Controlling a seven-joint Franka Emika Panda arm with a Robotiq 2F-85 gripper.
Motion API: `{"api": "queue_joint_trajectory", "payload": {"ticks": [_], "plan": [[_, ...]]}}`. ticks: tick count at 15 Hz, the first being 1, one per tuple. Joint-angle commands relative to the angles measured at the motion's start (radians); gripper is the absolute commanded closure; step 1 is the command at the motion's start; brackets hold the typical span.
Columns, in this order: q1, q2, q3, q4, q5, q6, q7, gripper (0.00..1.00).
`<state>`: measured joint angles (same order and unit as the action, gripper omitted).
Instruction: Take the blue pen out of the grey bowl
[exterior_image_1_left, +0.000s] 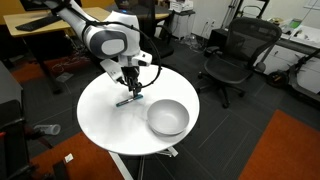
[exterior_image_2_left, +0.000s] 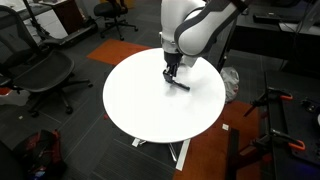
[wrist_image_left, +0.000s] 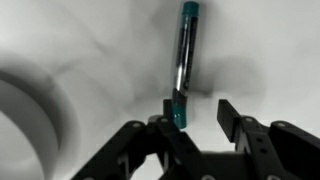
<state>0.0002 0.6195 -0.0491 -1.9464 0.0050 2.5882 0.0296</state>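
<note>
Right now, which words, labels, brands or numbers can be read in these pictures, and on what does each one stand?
None can be read.
blue pen: only a bright glare stripe, no legible print.
grey bowl, white table, pincer: no marks seen.
Background furniture: too small and blurred to read.

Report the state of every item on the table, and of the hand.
blue pen: out of the bowl, lying flat on the white table, its near end between the hand's fingers.
grey bowl: upright, empty, apart from the pen.
hand: open, low over the pen's end, not clamped on it.
</note>
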Motion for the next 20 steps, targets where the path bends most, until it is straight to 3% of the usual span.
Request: {"api": "queue_joint_trajectory", "payload": {"ticks": [1,3,4,8,14,20], "plan": [[0.036,-0.044,-0.039,-0.010,-0.045,-0.025,0.057,0.18],[0.032,-0.075,-0.046,-0.015,-0.059,-0.050,0.053,0.03],[0.027,-0.094,-0.045,-0.021,-0.060,-0.056,0.045,0.00],[0.014,-0.192,-0.040,-0.043,-0.063,-0.136,0.021,0.00],[-0.006,-0.351,-0.021,-0.048,-0.052,-0.354,-0.040,0.00],[-0.019,-0.440,-0.021,-0.034,-0.056,-0.522,-0.104,0.00]]}}
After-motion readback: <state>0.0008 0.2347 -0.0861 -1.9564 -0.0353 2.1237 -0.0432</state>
